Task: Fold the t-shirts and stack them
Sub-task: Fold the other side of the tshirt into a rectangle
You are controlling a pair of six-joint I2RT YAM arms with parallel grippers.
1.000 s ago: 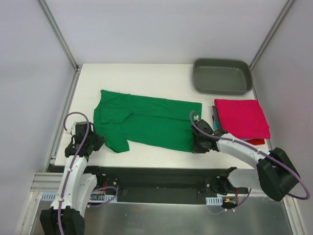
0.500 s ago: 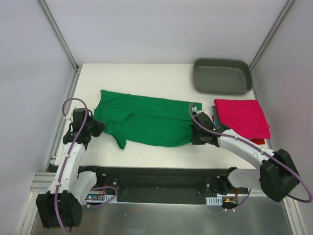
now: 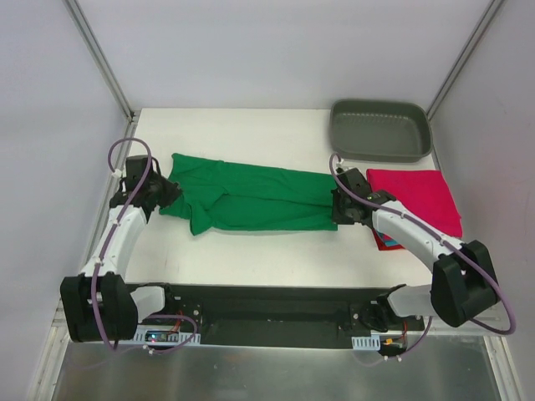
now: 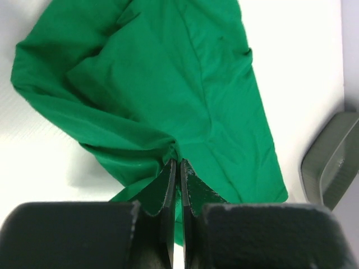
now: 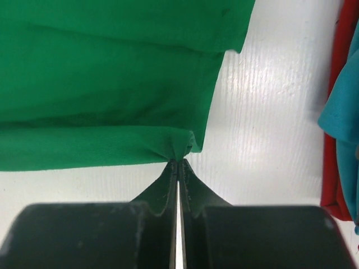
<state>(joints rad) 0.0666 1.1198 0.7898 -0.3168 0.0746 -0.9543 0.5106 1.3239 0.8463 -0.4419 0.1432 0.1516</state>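
Cloth to be folded first: the green t-shirt lies stretched left to right across the middle of the table, drawn into a long, narrow band. Its left end is bunched, with a loose lobe hanging toward the near side, and its right end is squarer. Just beside that right end sits the stack of folded shirts. A crimson-pink t-shirt is on top, and a teal t-shirt and a red t-shirt show at the stack's edge in the right wrist view. A grey tray stands beyond the stack, in the far right corner.

The left gripper is pressed together on a pinch of green cloth at the left end. The right gripper is pressed together on a small tuck at the near right corner.

This looks like the lengthwise fold, with the near long edge being carried toward the far one. To do it well, both ends should travel at the same pace, with the cloth taut between them and low over the table, so the edge lands straight. The bunched left end probably needs a slight outward pull before it is set down, or the wrinkle gets folded in. Both pinches are thin and could slip under too much tension. The right arm works close to the stack and should avoid brushing it. Neither claw should let go until the layer lies flat.
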